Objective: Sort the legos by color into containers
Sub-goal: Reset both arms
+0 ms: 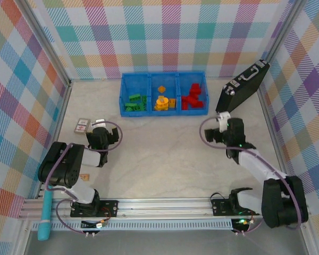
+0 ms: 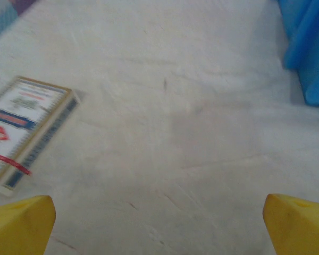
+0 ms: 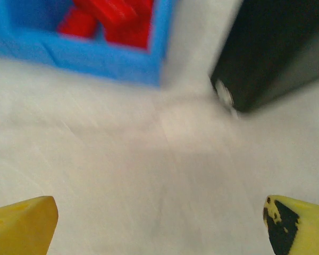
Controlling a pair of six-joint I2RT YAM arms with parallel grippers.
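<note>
On the far side of a pale table [image 1: 165, 164] sits a blue tray [image 1: 162, 113] of three containers, with a black case [image 1: 243, 87] leaning to its right. Nearer, the left gripper [image 1: 99, 123] and right gripper [image 1: 222, 119] gape wide over bare tabletop, holding nothing. Inside the tray lie the legos [image 1: 162, 101]: green left, orange middle, red right.

Top view is bright and even, lit diffusely from above. Soft, faint shadows beside the blue tray [image 1: 122, 101] and under the arms; no hard glare on the counter [image 1: 165, 164]. Frame edges bend slightly. Left wrist view is soft: print on the card box [image 2: 26, 127] is smeared, and the yellow fingers [image 2: 21, 223] are out of focus. Right wrist view is heavily blurred, with the red legos [image 3: 111, 21], tray wall and black case [image 3: 276, 48] streaked.
</note>
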